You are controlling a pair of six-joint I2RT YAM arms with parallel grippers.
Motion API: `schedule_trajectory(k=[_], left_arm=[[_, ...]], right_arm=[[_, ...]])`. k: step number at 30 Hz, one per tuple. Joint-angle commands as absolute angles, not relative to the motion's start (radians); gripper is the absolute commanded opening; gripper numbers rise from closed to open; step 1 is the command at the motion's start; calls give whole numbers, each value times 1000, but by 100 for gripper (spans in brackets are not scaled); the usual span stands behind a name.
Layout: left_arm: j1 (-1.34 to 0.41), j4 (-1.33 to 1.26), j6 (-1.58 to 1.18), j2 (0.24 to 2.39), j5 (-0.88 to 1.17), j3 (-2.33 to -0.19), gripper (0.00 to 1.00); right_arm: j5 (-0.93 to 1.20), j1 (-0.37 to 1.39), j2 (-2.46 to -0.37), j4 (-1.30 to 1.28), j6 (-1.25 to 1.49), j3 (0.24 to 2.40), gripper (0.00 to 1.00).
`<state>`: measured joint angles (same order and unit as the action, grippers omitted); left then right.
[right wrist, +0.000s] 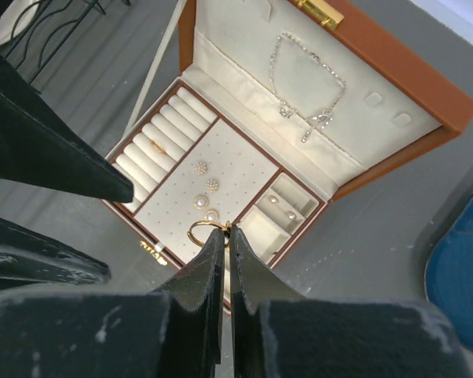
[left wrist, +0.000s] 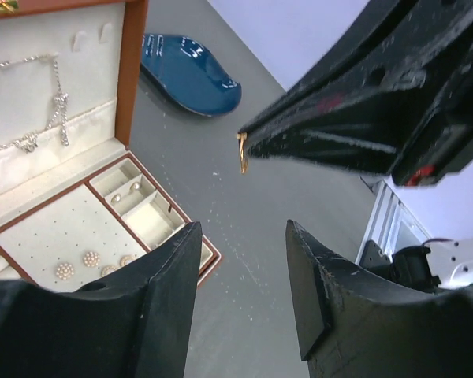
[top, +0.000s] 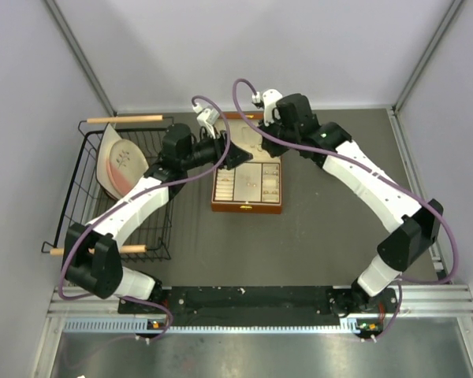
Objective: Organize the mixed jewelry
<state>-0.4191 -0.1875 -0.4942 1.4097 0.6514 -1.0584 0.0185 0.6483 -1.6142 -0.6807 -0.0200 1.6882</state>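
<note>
From above, the left arm (top: 138, 201) and the right arm (top: 363, 177) both reach in over the open wooden box (top: 248, 203), their wrists crowded together at its lid end. The fingertips are too hidden in this view to read. In the left wrist view, the left gripper (left wrist: 240, 276) hangs beside the box with its fingers spread and nothing between them. The tip of the right gripper (left wrist: 254, 142) crosses above it with a gold ring (left wrist: 242, 152) nipped at its very end. The right wrist view shows those fingers pressed together on the ring's edge, above the box's front tray near the pearl studs (right wrist: 205, 185). The necklace (right wrist: 307, 87) drapes inside the lid, and a second ring (right wrist: 158, 147) sits in the ring rolls at the box's left. The hold is thin, so I judge the ring could twist free and drop among the studs or outside the box. The arms are also close enough that they could bump.
</note>
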Motion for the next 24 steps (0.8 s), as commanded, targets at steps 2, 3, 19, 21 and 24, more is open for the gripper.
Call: schedule_trajectory(k=[2, 3, 19, 21, 24], left_arm=[[-431, -215, -534, 1422, 562, -1114, 50], [-433, -213, -531, 1425, 557, -1121, 47], [-448, -179, -497, 1459, 522, -1158, 36], [-449, -179, -500, 1462, 525, -1161, 36], [-451, -179, -502, 1462, 528, -1167, 32]], right_arm=[[-29, 695, -1657, -687, 95, 1775, 0], [-26, 699, -1669, -692, 106, 1788, 0], [-3, 707, -1684, -715, 137, 1841, 0], [-3, 707, -1686, -715, 137, 1839, 0], [-3, 709, -1687, -715, 137, 1838, 0]])
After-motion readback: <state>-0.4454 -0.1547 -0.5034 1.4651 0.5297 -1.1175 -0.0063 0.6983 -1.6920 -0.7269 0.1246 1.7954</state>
